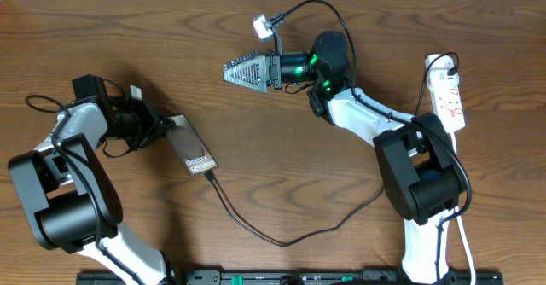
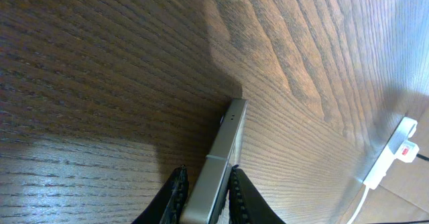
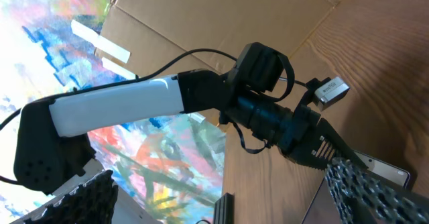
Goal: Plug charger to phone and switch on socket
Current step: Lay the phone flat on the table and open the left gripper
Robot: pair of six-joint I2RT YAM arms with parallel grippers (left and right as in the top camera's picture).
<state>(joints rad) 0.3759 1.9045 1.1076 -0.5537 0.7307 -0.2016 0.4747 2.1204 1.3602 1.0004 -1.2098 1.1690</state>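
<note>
left fingers (image 2: 175,198) pinch phone (image 2: 219,158); right fingers (image 3: 375,194) wide apart

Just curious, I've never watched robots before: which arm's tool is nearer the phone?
Left. The left tool is clamped on the phone's end; the right tool is open and well apart from it, nearer the table's middle.

The left gripper (image 2: 206,184) is clamping the phone (image 2: 224,133), with its black ribbed fingers (image 2: 175,198) pressing one against each side. The phone is showing its thin pale edge and stretching away over the wooden table (image 2: 100,63). Well off to the phone's right, the socket (image 2: 395,149) is lying with its white cord (image 2: 360,200) trailing away.
</note>
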